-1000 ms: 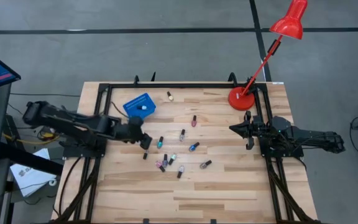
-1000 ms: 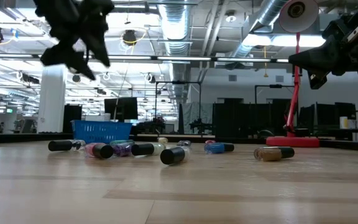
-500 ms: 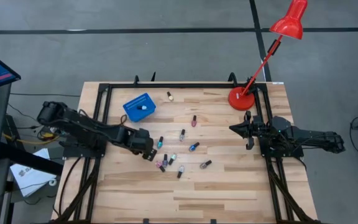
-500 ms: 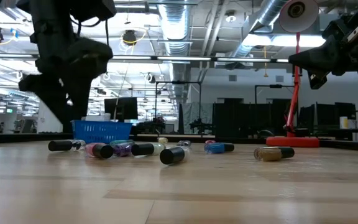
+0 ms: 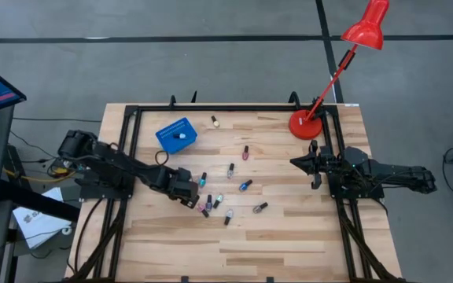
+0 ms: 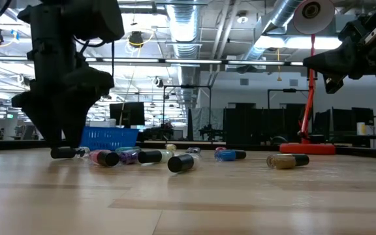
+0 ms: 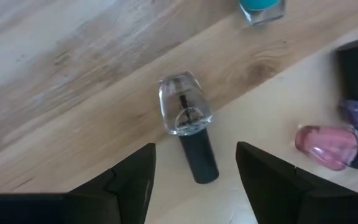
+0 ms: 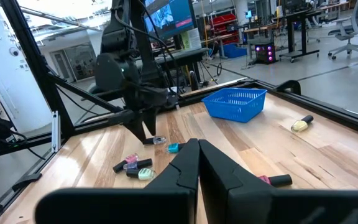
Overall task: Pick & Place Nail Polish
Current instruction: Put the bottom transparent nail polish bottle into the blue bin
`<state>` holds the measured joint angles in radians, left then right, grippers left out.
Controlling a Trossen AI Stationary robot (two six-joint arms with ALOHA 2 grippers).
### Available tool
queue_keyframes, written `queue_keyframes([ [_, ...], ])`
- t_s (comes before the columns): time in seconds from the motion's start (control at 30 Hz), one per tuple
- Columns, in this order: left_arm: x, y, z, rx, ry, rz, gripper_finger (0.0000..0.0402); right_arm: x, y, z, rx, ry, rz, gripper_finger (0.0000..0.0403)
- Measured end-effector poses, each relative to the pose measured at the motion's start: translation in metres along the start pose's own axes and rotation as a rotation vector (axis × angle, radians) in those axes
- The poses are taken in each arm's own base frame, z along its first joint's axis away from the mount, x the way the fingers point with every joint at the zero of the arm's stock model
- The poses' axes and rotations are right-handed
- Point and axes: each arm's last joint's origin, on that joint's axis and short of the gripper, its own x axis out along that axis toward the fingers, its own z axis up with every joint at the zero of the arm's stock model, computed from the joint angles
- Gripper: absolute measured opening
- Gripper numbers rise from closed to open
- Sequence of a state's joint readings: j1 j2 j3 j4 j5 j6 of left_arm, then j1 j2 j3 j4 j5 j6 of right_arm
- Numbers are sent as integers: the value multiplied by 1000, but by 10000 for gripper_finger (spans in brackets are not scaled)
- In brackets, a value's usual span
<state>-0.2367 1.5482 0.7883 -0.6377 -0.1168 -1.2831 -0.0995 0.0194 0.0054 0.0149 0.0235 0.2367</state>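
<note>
Left gripper is down at the table over the near-left edge of the nail polish scatter, fingers parted fairly wide and straddling the dark cap of a clear bottle lying on its side; nothing is gripped yet. Judged step: the approach for a pick, cap between the jaws, closure not begun. The other bottles lie loose mid-table, a pink one and a teal one just beside the target, two more strays nearer the far edge. The blue bin stands at the far left, with one pale item inside. Right gripper is parked at the right side of the table, raised, fingers shut on nothing. Next move, in my judgement: settle a touch lower, close squarely on the cap without nudging the pink neighbour, lift, then carry toward the bin.
</note>
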Motion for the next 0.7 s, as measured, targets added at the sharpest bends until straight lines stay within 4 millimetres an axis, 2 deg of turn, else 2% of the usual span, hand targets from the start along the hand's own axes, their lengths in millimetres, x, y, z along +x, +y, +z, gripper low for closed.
queue_keyframes([
  [0.37,14,-2,-2,5,46,46,209,0,0,0,0,0,0,0],
  [0.5,12,-1,-2,4,49,45,177,0,0,0,0,0,0,0],
  [0.7,13,1,-2,5,47,57,104,0,0,0,0,0,0,0],
])
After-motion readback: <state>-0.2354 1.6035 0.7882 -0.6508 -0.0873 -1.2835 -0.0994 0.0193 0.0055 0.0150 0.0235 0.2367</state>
